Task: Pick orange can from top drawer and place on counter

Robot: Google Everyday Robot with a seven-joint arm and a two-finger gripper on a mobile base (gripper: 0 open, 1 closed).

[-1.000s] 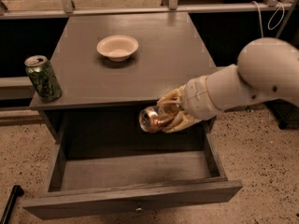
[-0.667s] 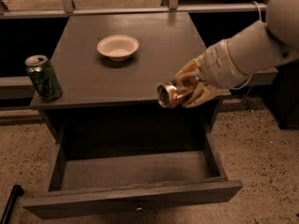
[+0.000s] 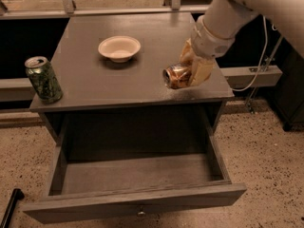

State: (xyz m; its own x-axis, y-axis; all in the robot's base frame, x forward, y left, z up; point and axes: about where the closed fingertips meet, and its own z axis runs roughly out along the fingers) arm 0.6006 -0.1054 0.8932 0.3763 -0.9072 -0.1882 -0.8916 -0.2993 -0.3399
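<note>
The orange can is held on its side, silver end facing left, in my gripper, which is shut on it. The can hangs just above the right front part of the counter. My white arm reaches in from the upper right. The top drawer stands pulled out below the counter, with nothing in it, and its small knob shows on the front panel.
A green can with a silver top stands at the counter's left front corner. A white bowl sits near the counter's middle back. A white cable hangs at the right. Speckled floor surrounds the cabinet.
My gripper has lifted the orange can up out of the drawer area and to the right, so it now hangs over the counter's right front.
</note>
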